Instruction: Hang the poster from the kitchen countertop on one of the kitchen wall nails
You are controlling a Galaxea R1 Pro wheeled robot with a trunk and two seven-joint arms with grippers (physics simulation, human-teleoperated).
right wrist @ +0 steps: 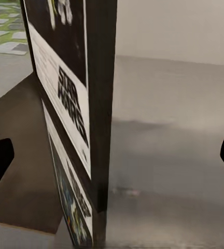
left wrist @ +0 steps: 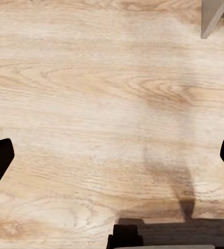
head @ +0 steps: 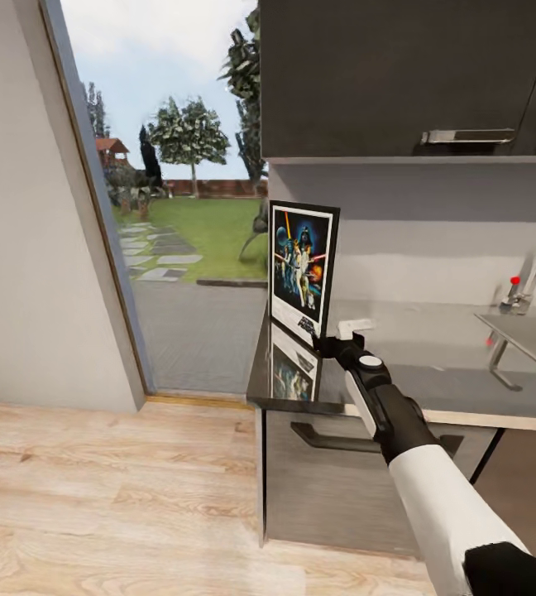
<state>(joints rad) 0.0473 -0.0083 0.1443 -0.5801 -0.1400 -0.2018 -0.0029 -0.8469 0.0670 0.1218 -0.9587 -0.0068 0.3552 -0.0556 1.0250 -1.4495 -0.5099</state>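
poster (head: 303, 266) upright on kitchen countertop (head: 433, 364)

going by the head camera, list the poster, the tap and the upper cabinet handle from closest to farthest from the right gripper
1. The poster, standing upright at the countertop's left end, right at the right gripper.
2. The tap, over at the right by the sink.
3. The upper cabinet handle, high up under the dark wall cabinet.
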